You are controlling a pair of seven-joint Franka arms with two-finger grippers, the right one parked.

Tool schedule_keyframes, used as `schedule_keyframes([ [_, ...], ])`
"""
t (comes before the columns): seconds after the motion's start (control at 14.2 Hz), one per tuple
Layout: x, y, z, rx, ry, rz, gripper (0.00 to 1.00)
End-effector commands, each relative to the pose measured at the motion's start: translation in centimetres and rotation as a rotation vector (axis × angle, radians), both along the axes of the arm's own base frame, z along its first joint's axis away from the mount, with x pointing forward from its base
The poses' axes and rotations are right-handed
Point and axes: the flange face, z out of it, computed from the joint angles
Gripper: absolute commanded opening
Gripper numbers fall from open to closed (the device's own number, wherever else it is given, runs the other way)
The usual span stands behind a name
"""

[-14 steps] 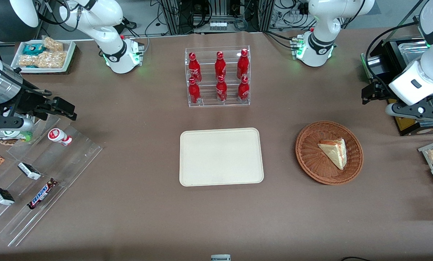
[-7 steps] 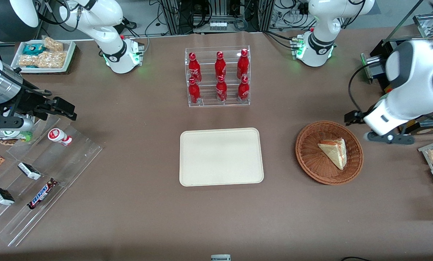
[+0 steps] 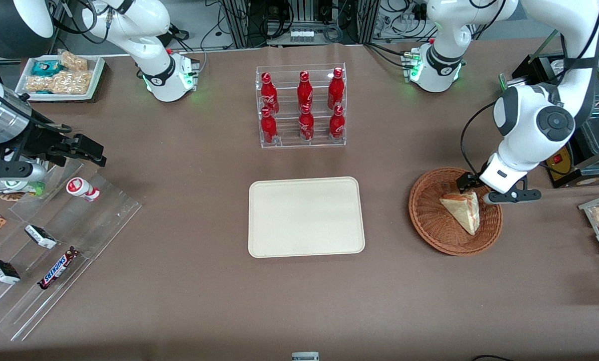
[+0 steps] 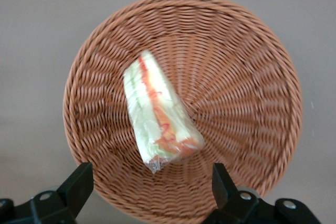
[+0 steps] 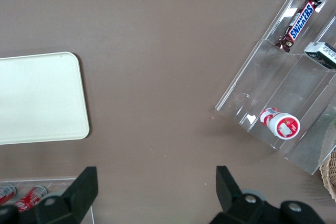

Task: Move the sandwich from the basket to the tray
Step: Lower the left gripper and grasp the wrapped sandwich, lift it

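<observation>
With its fingers spread wide above the round reddish-brown wicker basket (image 3: 455, 211), the left gripper (image 4: 149, 192) should descend straight and close across the bread faces of the pale triangular sandwich (image 4: 157, 115) lying inside, not its soft filling edge.

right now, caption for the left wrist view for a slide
Open gripper above the sandwich lying in the basket.
</observation>
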Motion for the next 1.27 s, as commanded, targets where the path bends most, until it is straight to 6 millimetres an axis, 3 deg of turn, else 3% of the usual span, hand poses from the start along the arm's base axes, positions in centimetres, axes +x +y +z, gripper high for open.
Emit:
schedule_keyframes([
  [0.0, 0.9, -0.1, -1.8, -0.029, -0.054, 0.330, 1.00],
  [0.14, 1.7, -0.2, -3.2, -0.056, -0.086, 0.510, 1.00],
  [0.28, 1.9, -0.2, -5.3, -0.063, -0.084, 0.555, 1.00],
  [0.35, 1.8, -0.3, -6.5, -0.058, -0.065, 0.555, 0.86],
  [0.49, 1.6, -0.6, -6.5, -0.054, -0.056, 0.544, 0.32],
  [0.56, 1.6, -0.7, -5.7, -0.049, -0.051, 0.534, 0.13],
  [0.78, 3.6, -2.2, -1.6, 0.004, 0.016, 0.462, 0.08],
  [0.85, 4.7, -4.4, 0.1, 0.021, 0.039, 0.423, 0.08],
  [0.99, 6.4, -10.3, 1.6, 0.041, 0.071, 0.333, 0.07],
  [1.2, 6.5, -20.8, 1.2, 0.028, 0.043, 0.178, 0.07],
])
